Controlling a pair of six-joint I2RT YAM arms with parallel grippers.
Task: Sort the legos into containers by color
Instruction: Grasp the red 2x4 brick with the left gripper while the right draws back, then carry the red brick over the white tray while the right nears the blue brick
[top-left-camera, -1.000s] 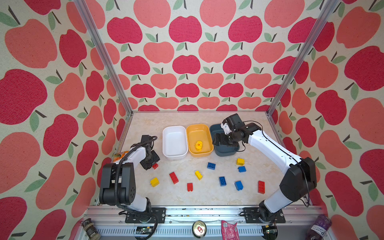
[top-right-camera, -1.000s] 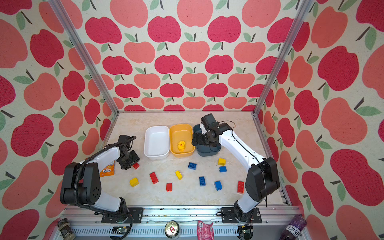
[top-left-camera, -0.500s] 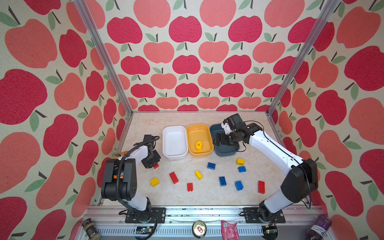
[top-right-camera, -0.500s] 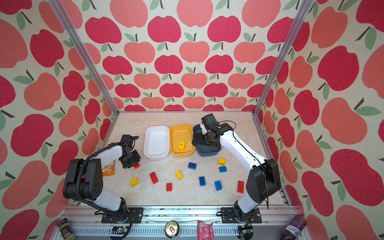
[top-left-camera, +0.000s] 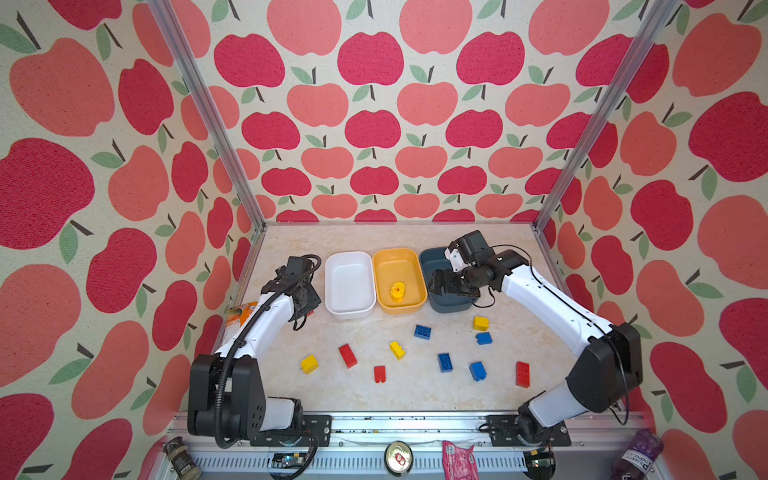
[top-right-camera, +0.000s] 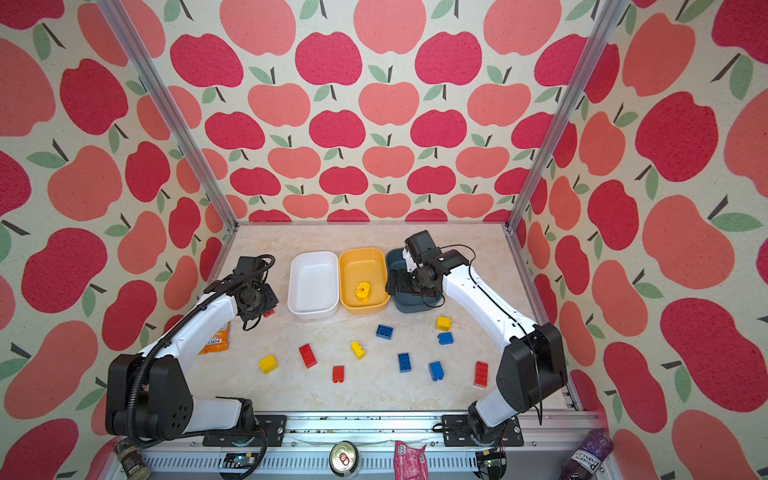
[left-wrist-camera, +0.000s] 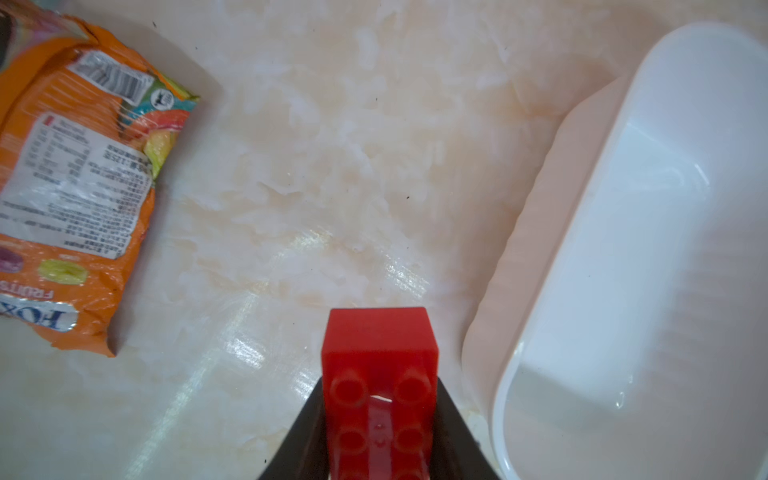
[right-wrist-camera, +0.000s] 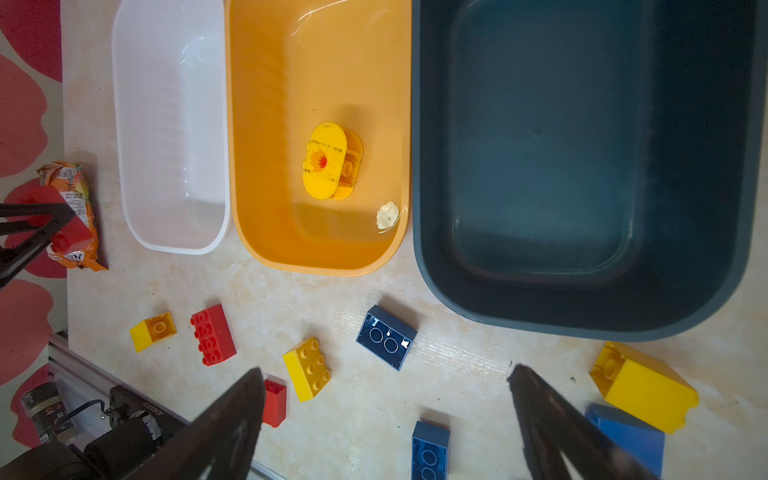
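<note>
My left gripper (left-wrist-camera: 380, 399) is shut on a red lego (left-wrist-camera: 380, 365), (top-right-camera: 269, 313), just left of the white container (top-left-camera: 349, 311). The white container holds nothing. A yellow piece (top-left-camera: 397, 291) lies in the yellow-orange container (top-left-camera: 401, 308). My right gripper (right-wrist-camera: 386, 374), (top-left-camera: 442, 284) stands open with nothing between its fingers, above the near end of the dark blue container (top-left-camera: 453, 305), whose floor is bare in the right wrist view. Several loose legos lie on the table in front: yellow (top-left-camera: 309, 364), red (top-left-camera: 348, 355), blue (top-left-camera: 444, 362) and others.
An orange snack packet (left-wrist-camera: 75, 187), (top-right-camera: 216, 340) lies by the left wall under my left arm. On the front rail outside the table are a round can (top-left-camera: 398, 457), a pink packet (top-left-camera: 457, 459), a jar (top-left-camera: 180, 455) and a purple bottle (top-left-camera: 640, 455).
My left gripper has closed on the red lego, and the lego now sits slightly farther back, closer to the white container. The right arm has not moved.
</note>
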